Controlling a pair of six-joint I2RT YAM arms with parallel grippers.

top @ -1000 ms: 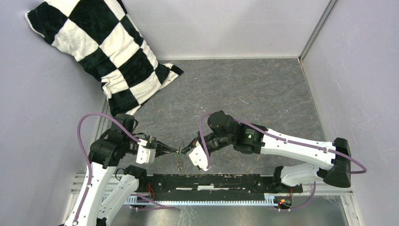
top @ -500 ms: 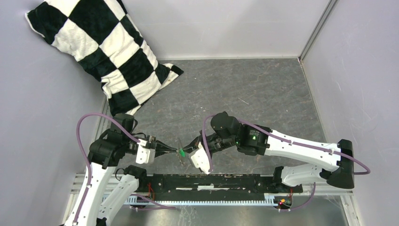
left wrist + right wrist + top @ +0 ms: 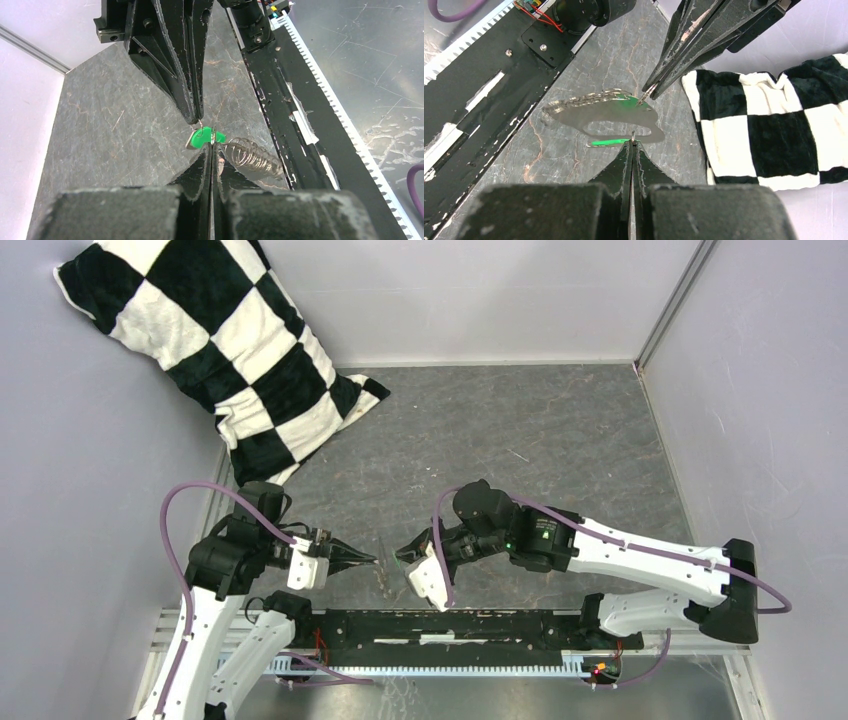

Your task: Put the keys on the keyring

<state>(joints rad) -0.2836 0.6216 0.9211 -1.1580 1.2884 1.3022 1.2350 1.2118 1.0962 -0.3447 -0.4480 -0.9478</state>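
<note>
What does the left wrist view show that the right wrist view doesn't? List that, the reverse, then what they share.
Left wrist only: the keys as a clear green tag, and the wall's metal corner strip. Right wrist only: the checkered pillow, red wires, and the keyring seen flat as a silvery loop. Both: left gripper and right gripper, shut, tips facing; the black rail; the grey table.

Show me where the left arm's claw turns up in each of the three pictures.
Top view: the left claw sits lower left of centre, pointing right.
Left wrist view: the left claw rises from the bottom middle, tips shut.
Right wrist view: the left claw reaches down from the top, right of centre.
Shared landmark: the black rail, seen in all three.
</note>
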